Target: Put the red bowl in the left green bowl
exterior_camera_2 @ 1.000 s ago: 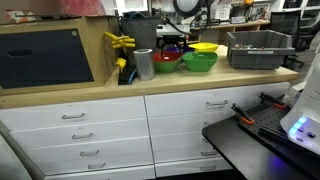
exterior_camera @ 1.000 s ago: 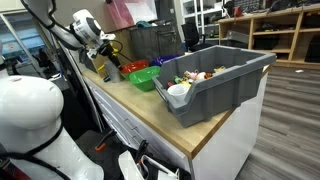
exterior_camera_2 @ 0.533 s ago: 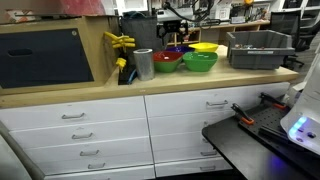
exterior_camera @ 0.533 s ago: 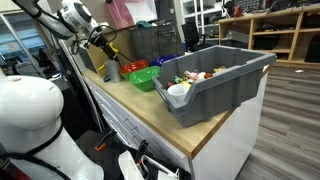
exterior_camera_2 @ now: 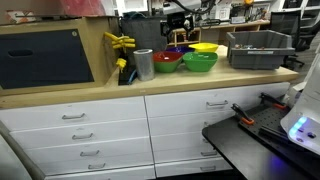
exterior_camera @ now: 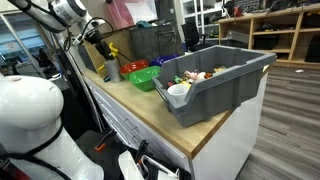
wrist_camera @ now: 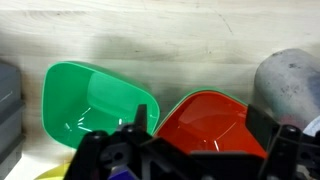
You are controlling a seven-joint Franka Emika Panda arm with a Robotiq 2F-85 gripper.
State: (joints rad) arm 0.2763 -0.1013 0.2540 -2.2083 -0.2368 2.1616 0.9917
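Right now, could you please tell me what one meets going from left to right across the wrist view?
Green bowl → red bowl → grey cup.

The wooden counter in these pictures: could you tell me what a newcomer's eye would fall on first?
Probably the big grey bin of mixed items at the end of the counter. Next, the glossy red bowl and green bowl side by side, with the open gripper above them.
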